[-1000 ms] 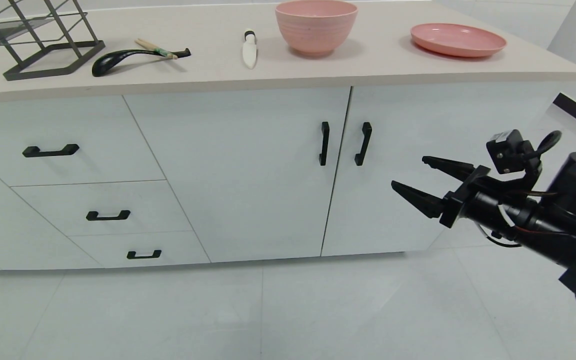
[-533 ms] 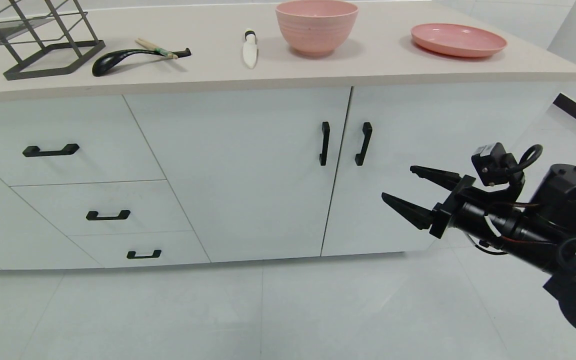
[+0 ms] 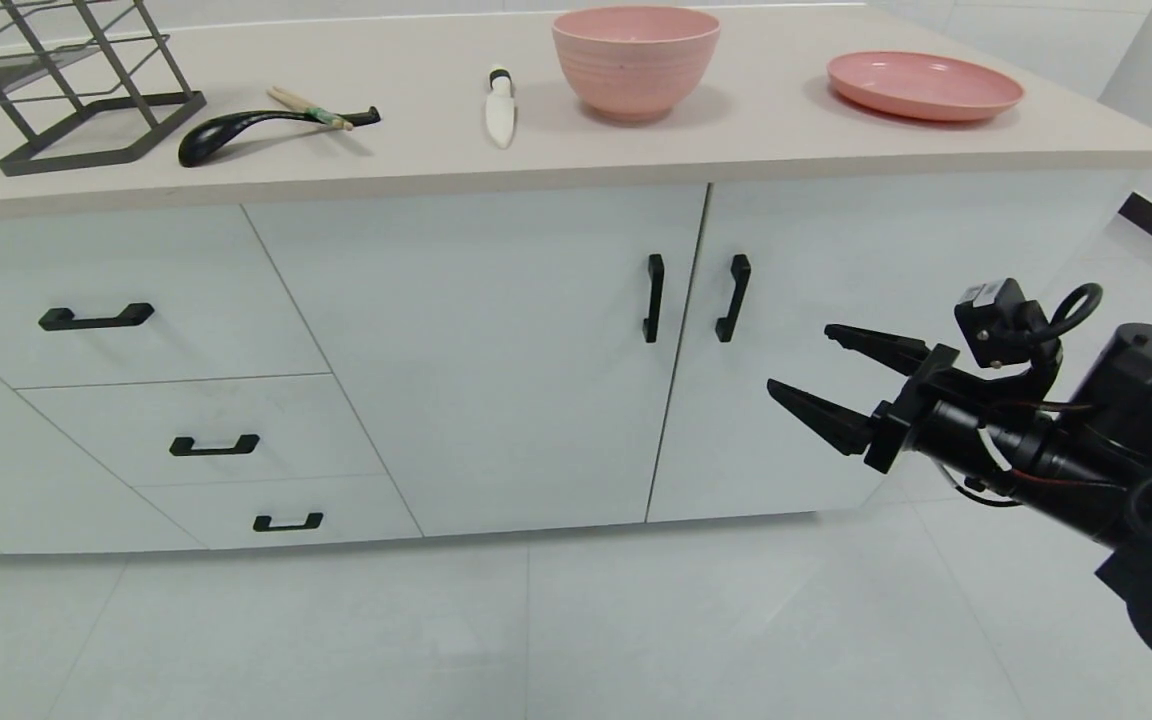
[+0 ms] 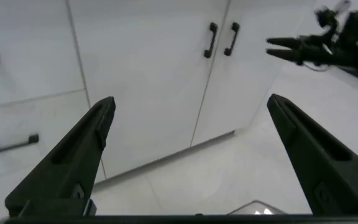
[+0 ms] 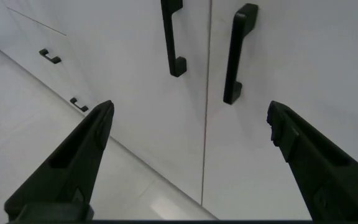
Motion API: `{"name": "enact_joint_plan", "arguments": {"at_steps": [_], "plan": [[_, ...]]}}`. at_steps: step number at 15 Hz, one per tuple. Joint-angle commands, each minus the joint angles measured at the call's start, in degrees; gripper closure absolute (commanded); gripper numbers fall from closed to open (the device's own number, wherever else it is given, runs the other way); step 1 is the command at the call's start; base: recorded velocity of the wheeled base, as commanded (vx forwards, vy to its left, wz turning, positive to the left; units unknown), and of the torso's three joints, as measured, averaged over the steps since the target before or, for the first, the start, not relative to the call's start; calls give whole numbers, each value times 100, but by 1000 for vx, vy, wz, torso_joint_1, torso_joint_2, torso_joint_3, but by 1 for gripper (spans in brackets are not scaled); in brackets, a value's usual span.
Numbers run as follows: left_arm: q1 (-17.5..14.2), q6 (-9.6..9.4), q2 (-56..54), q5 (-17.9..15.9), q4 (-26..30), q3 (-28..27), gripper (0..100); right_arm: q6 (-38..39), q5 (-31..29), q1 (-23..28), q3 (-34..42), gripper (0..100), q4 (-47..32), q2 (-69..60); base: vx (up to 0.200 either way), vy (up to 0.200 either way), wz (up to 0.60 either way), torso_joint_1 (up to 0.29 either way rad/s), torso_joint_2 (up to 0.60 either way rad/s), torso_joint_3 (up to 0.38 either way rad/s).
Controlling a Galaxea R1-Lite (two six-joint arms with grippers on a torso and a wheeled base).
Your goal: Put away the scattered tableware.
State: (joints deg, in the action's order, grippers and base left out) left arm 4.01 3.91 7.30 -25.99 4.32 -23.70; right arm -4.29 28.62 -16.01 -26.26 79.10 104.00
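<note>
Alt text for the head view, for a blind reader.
The right gripper hangs open in front of closed white cabinet doors. On the counter above lie a ladle, chopsticks, a knife, a pink bowl and a pink plate.

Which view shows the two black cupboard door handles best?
The right wrist view: the door handles are close and large. The head view shows them whole but smaller; the left wrist view, small and far off.

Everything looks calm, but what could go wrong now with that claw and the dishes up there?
1. The open right gripper sits lower than the countertop; rising straight up, it might strike the edge.
2. The chopsticks lie across the black spoon; lifting one could drag the other.
3. The pink plate is shallow, so it may slip when pinched.
</note>
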Motion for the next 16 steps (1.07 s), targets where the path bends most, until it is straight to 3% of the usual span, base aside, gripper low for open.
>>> {"name": "enact_joint_plan", "arguments": {"at_steps": [1,2,5,6,7,9,10,12,13,14,16], "plan": [[30,-339,52,-389,34,41,0,-2,3,-8,24,0,0,-20,0,0,0,0,0,0],[21,-418,87,-574,25,50,0,-2,3,-17,7,0,0,-11,0,0,0,0,0,0],[21,-444,527,-1637,-89,-12,0,-2,3,-61,-2,0,0,-11,0,0,0,0,0,0],[21,-444,1115,-2112,-405,-109,0,-2,-15,-87,-20,0,0,-11,0,0,0,0,0,0],[21,-444,1502,-2209,-642,-144,0,-2,-15,-78,-20,0,0,-11,0,0,0,0,0,0],[197,-453,2680,-2270,-1539,-144,0,-10,-23,-61,16,0,0,-37,0,0,0,0,0,0],[495,-453,3163,-2261,-1899,-144,0,-10,-32,-52,24,0,0,-46,0,0,0,0,0,0],[1418,-453,4121,-2200,-2664,-109,0,-10,-50,-43,-2,0,0,-37,0,0,0,0,0,0],[1445,-453,4148,-2200,-2682,-109,0,-10,-50,-43,-2,0,0,-29,0,0,0,0,0,0],[2095,-488,4860,-2015,-3042,-91,0,-10,-50,-25,-11,0,0,-20,0,0,0,0,0,0],[2649,-980,5633,-1611,-3156,-100,0,-19,-41,-17,16,0,0,-20,0,0,0,0,0,0]]}}
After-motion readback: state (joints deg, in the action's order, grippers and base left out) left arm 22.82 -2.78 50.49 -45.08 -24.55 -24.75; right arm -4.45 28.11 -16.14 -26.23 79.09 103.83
